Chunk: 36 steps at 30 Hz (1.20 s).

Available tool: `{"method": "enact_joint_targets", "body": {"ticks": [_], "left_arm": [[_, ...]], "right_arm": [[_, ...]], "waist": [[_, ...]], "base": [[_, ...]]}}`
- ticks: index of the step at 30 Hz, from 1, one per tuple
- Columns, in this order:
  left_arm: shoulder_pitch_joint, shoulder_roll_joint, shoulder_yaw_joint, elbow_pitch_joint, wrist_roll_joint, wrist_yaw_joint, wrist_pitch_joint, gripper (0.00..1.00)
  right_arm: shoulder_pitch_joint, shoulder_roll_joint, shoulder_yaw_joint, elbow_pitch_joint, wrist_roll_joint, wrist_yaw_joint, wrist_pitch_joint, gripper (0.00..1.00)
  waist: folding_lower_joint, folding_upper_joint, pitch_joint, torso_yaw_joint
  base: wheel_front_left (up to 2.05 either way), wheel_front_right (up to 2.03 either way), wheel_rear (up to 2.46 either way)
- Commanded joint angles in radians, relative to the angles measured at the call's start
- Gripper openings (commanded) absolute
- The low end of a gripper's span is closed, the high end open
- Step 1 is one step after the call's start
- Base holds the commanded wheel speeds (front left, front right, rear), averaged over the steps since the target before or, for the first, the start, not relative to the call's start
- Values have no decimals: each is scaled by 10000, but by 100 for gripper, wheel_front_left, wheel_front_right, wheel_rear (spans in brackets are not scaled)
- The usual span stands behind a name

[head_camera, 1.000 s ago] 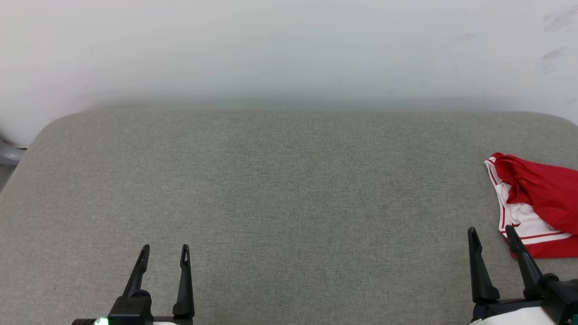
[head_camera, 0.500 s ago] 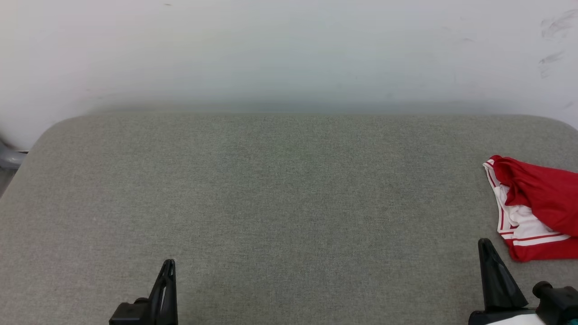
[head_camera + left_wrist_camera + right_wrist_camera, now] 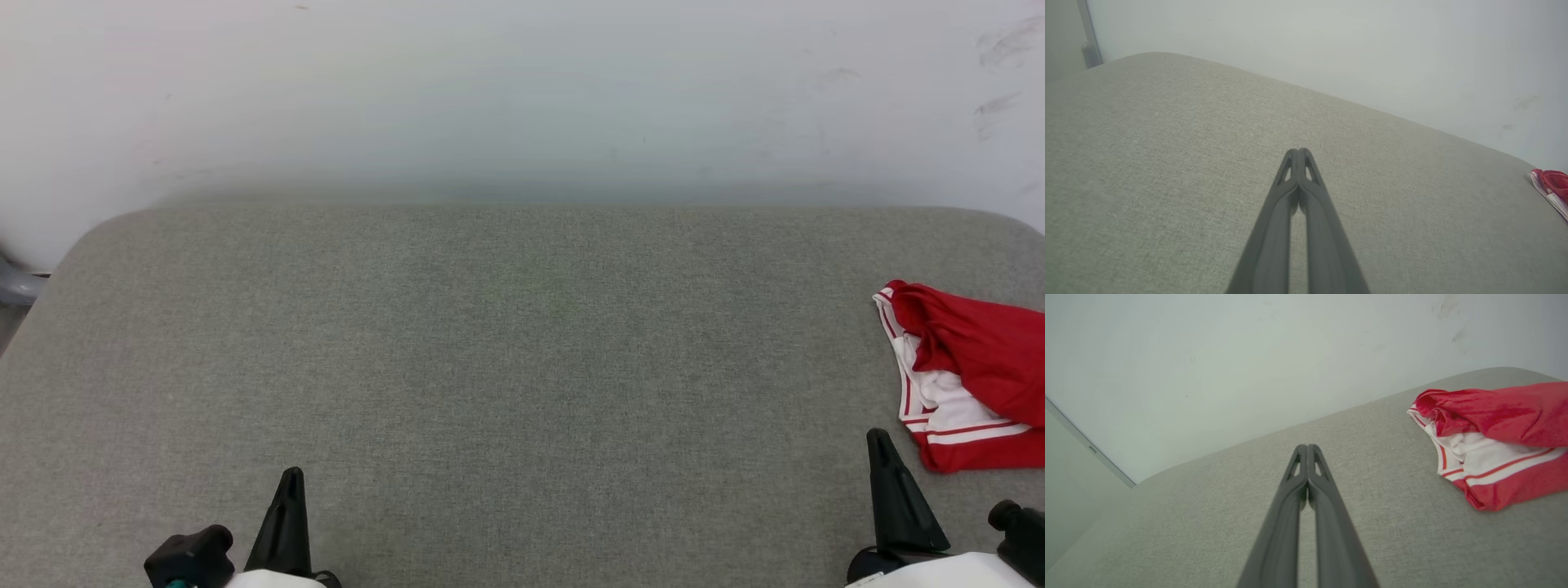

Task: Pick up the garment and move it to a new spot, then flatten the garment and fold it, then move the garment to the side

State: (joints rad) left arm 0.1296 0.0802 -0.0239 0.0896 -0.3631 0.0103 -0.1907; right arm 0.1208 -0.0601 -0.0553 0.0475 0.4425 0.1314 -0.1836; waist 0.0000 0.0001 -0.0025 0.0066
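The garment [image 3: 971, 371] lies crumpled at the right edge of the grey padded table [image 3: 506, 343], red cloth over a white part with red stripes; the head view cuts off its right part. It also shows in the right wrist view [image 3: 1494, 437] and as a small red patch in the left wrist view [image 3: 1551, 188]. My right gripper [image 3: 880, 441] is shut and empty, just left of and nearer than the garment, apart from it. Its fingertips [image 3: 1306, 448] meet over bare table. My left gripper [image 3: 291, 478] is shut and empty at the lower left, fingertips [image 3: 1298, 152] together.
A pale wall [image 3: 522, 98] rises behind the table's far edge. The table has rounded far corners. A grey post [image 3: 12, 282] stands off the left side.
Both grippers went from open to shut on nothing and drew back toward the bottom edge. The head view shifted slightly, so the garment sits a little lower in it.
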Motion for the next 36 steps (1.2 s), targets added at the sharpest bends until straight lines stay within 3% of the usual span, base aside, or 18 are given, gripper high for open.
{"method": "enact_joint_targets", "body": {"ticks": [1,36], "left_arm": [[-302,1,74,-91,-390,-49,66,0],[-1262,-78,579,619,-5782,-664,1326,0]], "right_arm": [[-293,-109,13,-61,401,-2,53,0],[-1206,-245,40,807,5628,-4,1110,0]], "waist": [[0,-1,0,-1],[0,-1,19,-22]], "base": [[0,0,0],[0,0,0]]}}
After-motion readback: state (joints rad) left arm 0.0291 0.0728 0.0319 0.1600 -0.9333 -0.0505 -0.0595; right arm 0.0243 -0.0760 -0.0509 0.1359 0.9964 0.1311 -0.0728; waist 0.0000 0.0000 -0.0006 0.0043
